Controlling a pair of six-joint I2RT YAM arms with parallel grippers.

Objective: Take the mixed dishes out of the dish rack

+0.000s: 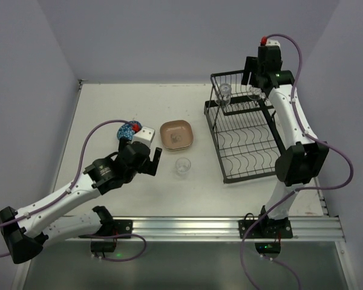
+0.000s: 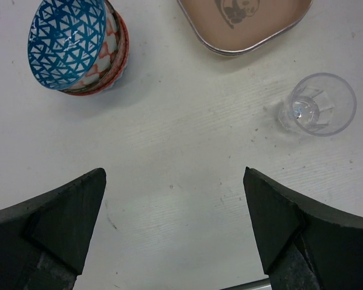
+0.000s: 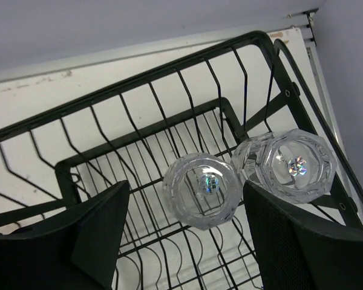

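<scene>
Dish rack (image 1: 245, 133): upper basket (image 3: 169, 121) holds at least three glass cups (image 3: 201, 190), side by side.
Right gripper (image 3: 187, 241): jaws apart, empty, straddling one cup from above; probably lining up next grasp.
Left gripper (image 2: 175, 223): jaws apart, empty, over table (image 2: 181, 157).
Unloaded, grouped left of rack, presumably within left arm's reach: stacked bowls (image 2: 75, 45), tan plate (image 2: 245, 24), lone cup (image 2: 317, 104).

Top view looks down from behind over the whole bench (image 1: 109, 103). Left wrist faces it closely; right wrist, seemingly tilted, nears the dish rack (image 3: 60, 172), shared overhead.
</scene>
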